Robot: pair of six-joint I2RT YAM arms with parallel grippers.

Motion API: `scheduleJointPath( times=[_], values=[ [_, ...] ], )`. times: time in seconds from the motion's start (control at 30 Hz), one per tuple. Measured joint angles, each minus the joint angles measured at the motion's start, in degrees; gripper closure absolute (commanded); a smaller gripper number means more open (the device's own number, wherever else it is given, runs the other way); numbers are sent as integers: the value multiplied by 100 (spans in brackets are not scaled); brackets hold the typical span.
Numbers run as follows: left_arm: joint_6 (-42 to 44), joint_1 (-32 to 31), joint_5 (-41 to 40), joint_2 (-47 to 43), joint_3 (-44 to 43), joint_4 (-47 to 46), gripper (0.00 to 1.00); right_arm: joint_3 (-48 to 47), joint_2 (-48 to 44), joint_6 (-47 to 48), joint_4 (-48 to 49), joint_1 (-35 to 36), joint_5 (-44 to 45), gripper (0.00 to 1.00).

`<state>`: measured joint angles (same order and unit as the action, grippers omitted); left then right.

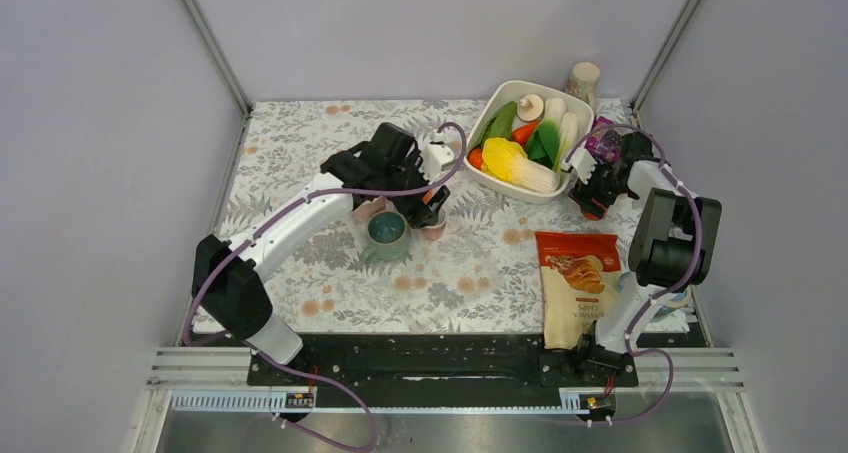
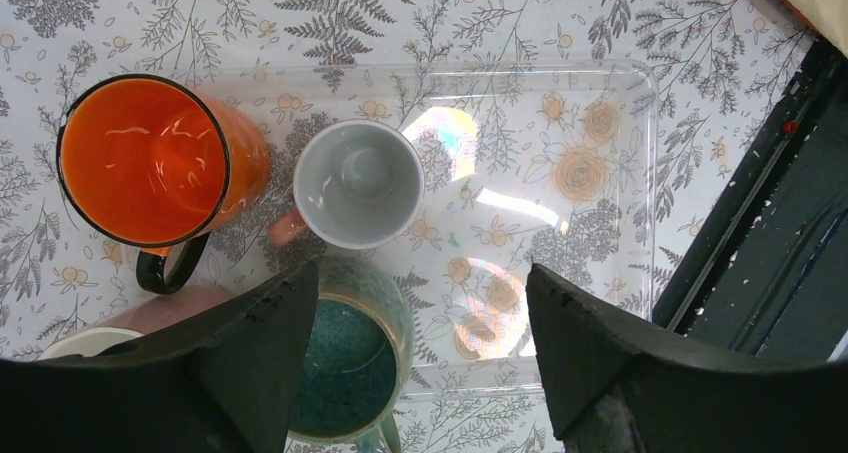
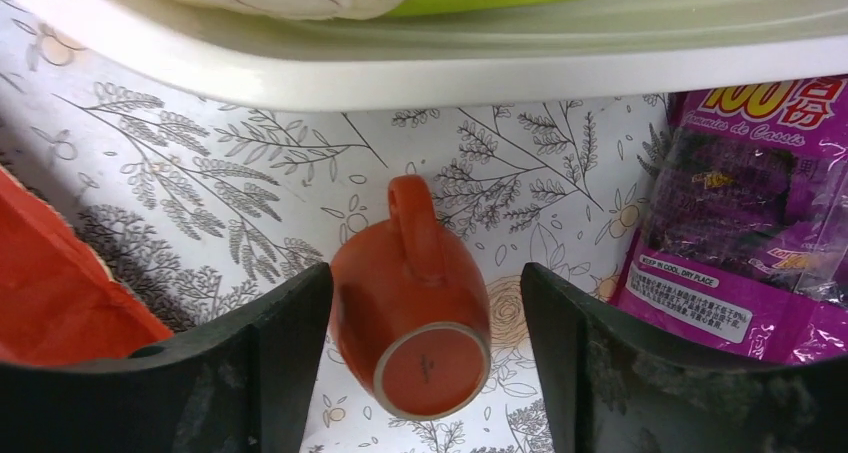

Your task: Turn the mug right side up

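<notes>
The mug point(image 3: 400, 318) sits upside down at the table's far right. It is hemmed in by the dish point(image 3: 500, 68) rim just beyond its handle, a purple packet point(image 3: 750, 203) on one side and a red bag point(image 3: 60, 293) on the other. The right gripper point(image 3: 425, 283) straddles it with fingers apart, not clamped. The left gripper point(image 2: 422, 283) hangs spread wide above upright cups point(image 2: 360, 183) at a clear tray point(image 2: 640, 153).
</notes>
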<state>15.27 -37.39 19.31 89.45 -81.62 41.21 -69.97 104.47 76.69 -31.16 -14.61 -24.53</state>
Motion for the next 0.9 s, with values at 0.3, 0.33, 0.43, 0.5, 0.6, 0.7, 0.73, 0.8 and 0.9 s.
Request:
scheduleJointPath(
  times=[0.3, 0.33, 0.43, 0.5, 0.6, 0.7, 0.73, 0.8, 0.9],
  values=[
    [0, 61, 2, 133, -42, 83, 21, -415, 498, -7, -144, 11, 118, 36],
    [0, 68, 2, 138, -57, 83, 21, -474, 555, -17, -184, 15, 125, 41],
    [0, 90, 2, 142, -79, 87, 21, -708, 708, -68, -326, 42, 155, 59],
    [0, 103, 4, 146, -85, 92, 21, -787, 717, -63, -363, 61, 210, 71],
    [0, 125, 4, 149, -90, 92, 21, -811, 717, -24, -461, 68, 267, 86],
    [-2, 136, 13, 149, -98, 94, 21, -813, 715, 0, -509, 70, 291, 99],
    [-2, 140, 20, 149, -101, 94, 21, -813, 715, 17, -516, 70, 291, 100],
    [-2, 140, 22, 149, -101, 94, 21, -813, 702, 55, -538, 72, 297, 100],
    [-2, 151, 24, 149, -101, 94, 21, -728, 608, 122, -623, 74, 299, 100]
  ],
)
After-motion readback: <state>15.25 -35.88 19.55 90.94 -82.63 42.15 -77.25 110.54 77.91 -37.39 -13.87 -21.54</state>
